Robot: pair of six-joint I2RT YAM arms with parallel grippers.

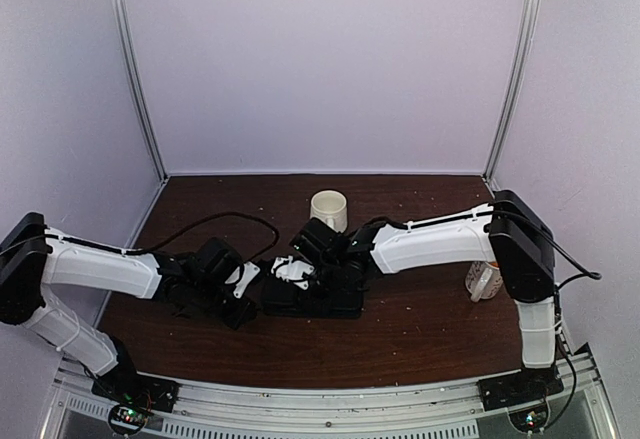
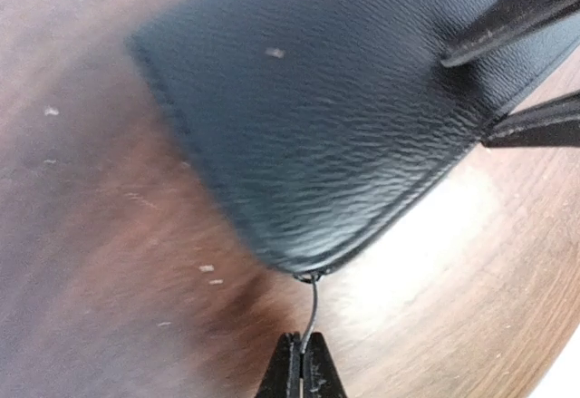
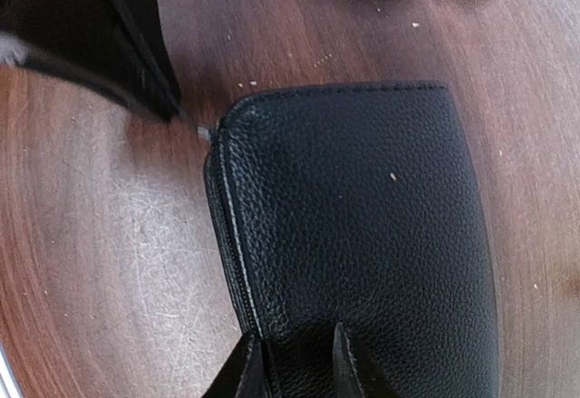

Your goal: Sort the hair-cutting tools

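No scissors or hair clips show in any view. A flat black case (image 1: 335,306) lies on the brown table between the arms. In the left wrist view my left gripper (image 2: 302,364) is shut on the thin metal zipper pull (image 2: 314,312) at the corner of the case (image 2: 335,117). My right gripper (image 3: 297,354) grips the case (image 3: 353,226) at its zipper edge: one finger sits at the seam, the other on the top face. Its fingers (image 2: 517,10) also reach into the left wrist view, and the left gripper's body (image 3: 127,44) into the right wrist view.
A white mug (image 1: 328,209) stands behind the case near the table's middle. A second mug (image 1: 482,280) stands at the right, beside the right arm's upright link. A black cable (image 1: 215,221) loops over the table behind the left arm.
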